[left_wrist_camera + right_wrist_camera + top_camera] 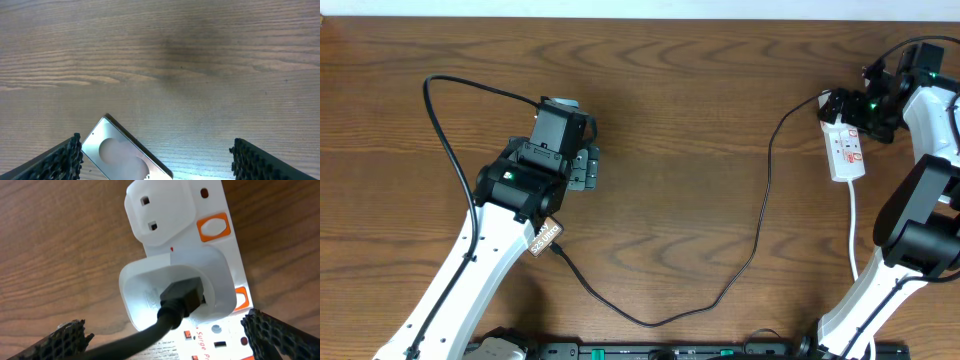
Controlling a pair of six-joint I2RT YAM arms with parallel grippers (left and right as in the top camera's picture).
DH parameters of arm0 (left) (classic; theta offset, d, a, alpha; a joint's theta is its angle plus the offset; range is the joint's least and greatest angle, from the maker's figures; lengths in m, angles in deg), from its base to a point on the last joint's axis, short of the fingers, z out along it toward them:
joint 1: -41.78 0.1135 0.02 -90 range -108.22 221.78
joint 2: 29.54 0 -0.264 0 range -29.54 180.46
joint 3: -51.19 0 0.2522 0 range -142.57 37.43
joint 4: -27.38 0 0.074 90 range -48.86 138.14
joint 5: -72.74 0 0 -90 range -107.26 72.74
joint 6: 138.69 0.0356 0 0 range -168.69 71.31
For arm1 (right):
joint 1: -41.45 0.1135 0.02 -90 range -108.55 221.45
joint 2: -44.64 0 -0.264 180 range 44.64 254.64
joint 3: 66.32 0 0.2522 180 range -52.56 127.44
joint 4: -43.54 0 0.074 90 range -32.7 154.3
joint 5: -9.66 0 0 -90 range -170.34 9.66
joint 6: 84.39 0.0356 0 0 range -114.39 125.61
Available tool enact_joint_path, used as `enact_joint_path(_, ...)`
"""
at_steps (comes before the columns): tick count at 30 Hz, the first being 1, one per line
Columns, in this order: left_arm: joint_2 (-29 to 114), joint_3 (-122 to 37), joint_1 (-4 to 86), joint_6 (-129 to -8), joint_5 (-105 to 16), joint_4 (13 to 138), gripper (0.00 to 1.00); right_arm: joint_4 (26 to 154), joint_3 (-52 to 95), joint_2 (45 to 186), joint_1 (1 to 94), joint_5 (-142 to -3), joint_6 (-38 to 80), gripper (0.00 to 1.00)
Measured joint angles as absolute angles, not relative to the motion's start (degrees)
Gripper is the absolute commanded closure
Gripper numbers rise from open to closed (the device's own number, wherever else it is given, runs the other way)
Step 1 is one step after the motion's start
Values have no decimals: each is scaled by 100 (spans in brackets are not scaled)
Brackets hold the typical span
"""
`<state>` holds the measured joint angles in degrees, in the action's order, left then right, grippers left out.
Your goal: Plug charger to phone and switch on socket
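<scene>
Left gripper [162,162], fingers released, hovers over the apparent phone [120,155] at 9 o'clock; right gripper [172,337], equally spread, straddles the socket [231,267] at 2 o'clock, presumably to reach its switch [214,227]

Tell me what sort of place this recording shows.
Probably a robotics lab test bench rather than a home: a wood-grain table, two white robot arms based at its near edge, and a white socket strip with a black charger cable trailing across the tabletop.
</scene>
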<state>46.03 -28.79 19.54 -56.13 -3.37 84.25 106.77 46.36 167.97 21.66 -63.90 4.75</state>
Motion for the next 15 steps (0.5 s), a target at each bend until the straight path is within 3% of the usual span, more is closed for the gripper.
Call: enact_joint_path(15,4603,-2879,1954,-5613,-337,8427,8,10444,4446,16797,2216,-6318,475,1)
